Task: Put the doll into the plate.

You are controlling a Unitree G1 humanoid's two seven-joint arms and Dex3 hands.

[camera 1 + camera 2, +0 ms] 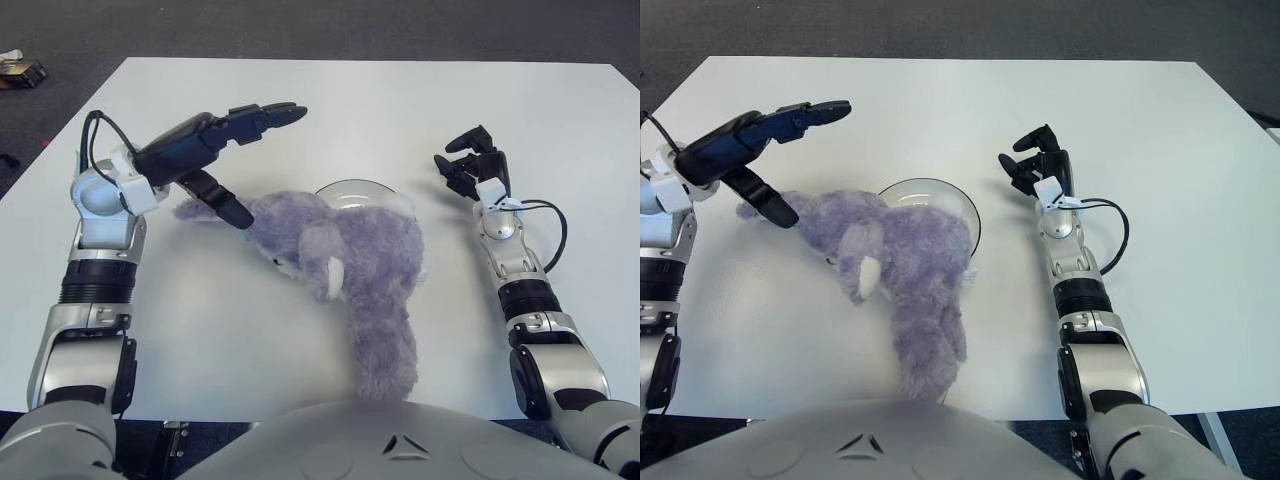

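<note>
Head stereo pair, looking forward-down at table (330,100); views share almost whole tabletop

Looking like lab or office test room. Plain white table (330,100) filling most of view, standing on dark grey carpet (300,25) showing along 12 o'clock edge. Loose black cable (548,235) trailing from robot arm at 3 o'clock. Small unidentifiable item (22,70) lying on floor at 10 o'clock.
</note>
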